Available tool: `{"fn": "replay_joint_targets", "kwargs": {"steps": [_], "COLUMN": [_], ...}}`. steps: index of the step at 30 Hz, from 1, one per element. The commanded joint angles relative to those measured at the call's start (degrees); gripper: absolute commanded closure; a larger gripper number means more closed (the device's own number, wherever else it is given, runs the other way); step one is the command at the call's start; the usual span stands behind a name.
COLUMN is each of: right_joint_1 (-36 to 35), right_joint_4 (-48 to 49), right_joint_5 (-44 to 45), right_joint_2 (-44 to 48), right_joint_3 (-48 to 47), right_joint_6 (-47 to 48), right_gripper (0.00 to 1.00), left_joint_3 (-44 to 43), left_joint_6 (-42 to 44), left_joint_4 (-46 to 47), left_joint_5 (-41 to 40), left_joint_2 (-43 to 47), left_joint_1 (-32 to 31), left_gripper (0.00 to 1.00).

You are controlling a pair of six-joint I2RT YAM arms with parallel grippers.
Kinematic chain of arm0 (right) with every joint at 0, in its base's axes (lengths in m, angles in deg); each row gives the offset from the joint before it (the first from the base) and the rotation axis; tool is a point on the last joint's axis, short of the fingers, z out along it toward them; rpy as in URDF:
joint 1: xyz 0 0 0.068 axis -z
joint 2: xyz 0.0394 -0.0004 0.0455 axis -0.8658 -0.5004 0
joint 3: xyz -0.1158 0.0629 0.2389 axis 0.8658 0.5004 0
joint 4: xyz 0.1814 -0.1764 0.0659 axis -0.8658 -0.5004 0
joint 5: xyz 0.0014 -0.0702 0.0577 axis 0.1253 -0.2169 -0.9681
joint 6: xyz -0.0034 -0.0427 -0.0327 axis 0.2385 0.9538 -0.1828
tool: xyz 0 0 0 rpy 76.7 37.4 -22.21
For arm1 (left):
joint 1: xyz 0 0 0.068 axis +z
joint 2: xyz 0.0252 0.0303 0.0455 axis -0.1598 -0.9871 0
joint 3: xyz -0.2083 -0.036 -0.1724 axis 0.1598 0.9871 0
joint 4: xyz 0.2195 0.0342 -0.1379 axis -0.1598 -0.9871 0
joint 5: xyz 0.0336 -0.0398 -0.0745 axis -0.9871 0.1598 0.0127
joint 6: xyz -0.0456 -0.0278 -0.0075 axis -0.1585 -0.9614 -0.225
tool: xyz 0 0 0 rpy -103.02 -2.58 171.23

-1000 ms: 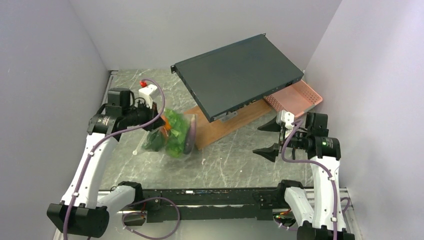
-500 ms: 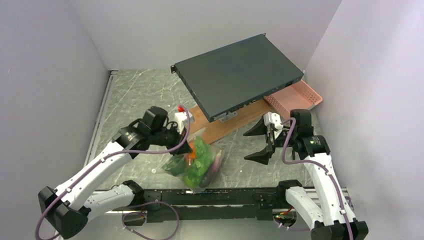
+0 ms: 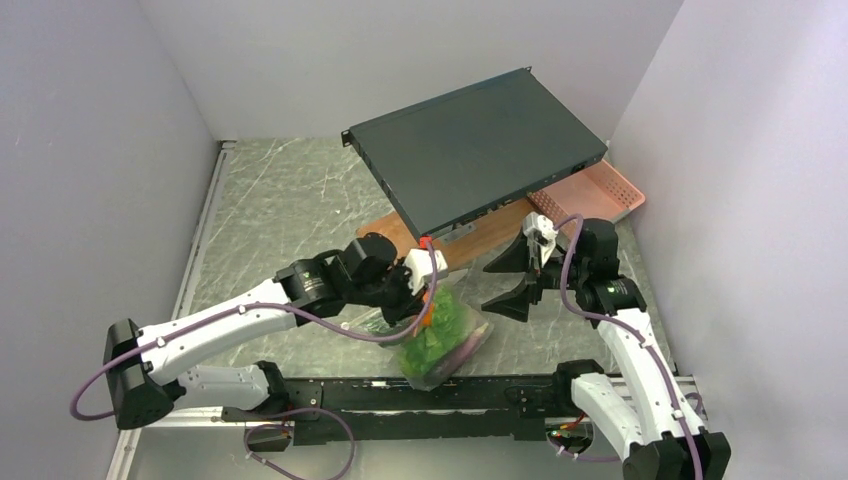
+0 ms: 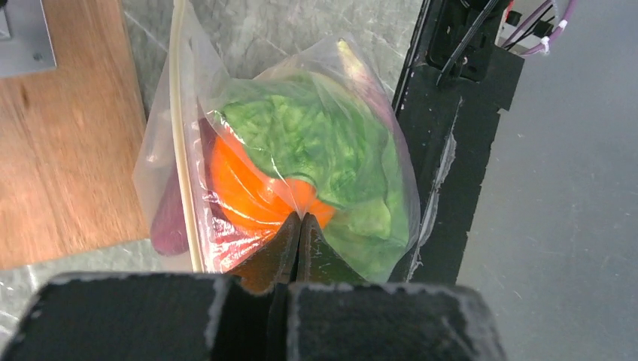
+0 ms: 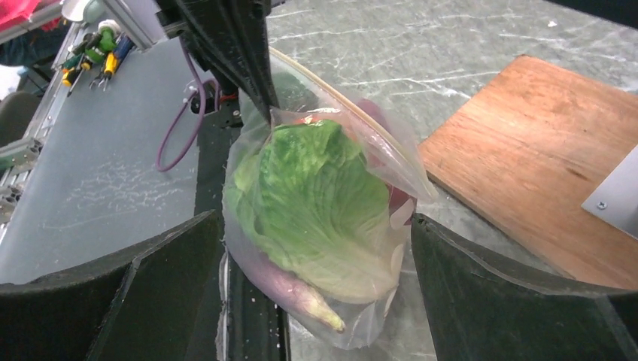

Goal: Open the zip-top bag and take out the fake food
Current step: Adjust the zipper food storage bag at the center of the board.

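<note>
Right at the near edge of the table (image 3: 300, 200), my left gripper (image 4: 299, 222) is clamped on the zip-top bag (image 3: 452, 345), fake food (image 5: 316, 195) inside, dangling by the black rail (image 3: 330, 392). My right gripper (image 3: 503, 282) sits wide open just right of it. A wooden board (image 3: 478, 238) and tilted black box (image 3: 475, 145) crowd the far side; free room is far left.

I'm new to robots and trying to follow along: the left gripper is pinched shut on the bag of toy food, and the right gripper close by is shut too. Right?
Not quite. The right gripper is wide open, not shut: the right wrist view shows its two fingers spread far apart, facing the bag. The left gripper is indeed pinched shut on the bag.
</note>
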Motion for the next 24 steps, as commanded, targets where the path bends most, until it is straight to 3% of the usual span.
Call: {"fn": "replay_joint_targets", "kwargs": {"steps": [1,5,11,15,20,24], "right_joint_1": [0.0,0.1,-0.3,-0.7,-1.4,-1.7], "right_joint_4": [8.1,4.5,-12.2,-21.0,-32.0,-32.0], "right_joint_5": [2.1,4.1,6.9,9.9,12.0,12.6], "right_joint_2": [1.2,0.7,-2.0,-4.2,-7.9,-8.6], "right_joint_3": [2.1,1.1,-5.5,-8.4,-12.0,-12.0], "right_joint_6": [-5.6,3.1,27.0,38.2,51.4,52.0], "right_gripper": [0.00,0.00,0.01,0.07,0.29,0.53], "left_joint_3": [-4.7,-7.2,-11.1,-12.6,-13.5,-13.9], "left_joint_6": [7.1,10.6,14.0,15.2,16.0,16.6], "left_joint_4": [5.9,5.7,4.1,4.0,3.6,3.6], "left_joint_5": [-5.5,-6.4,-5.7,-5.3,-5.5,-5.2], "left_joint_2": [-1.3,-4.3,-8.2,-9.7,-10.8,-11.2], "left_joint_1": [-3.0,-4.9,-6.5,-7.1,-7.4,-7.6], "left_gripper": [1.00,1.00,1.00,1.00,1.00,1.00]}}
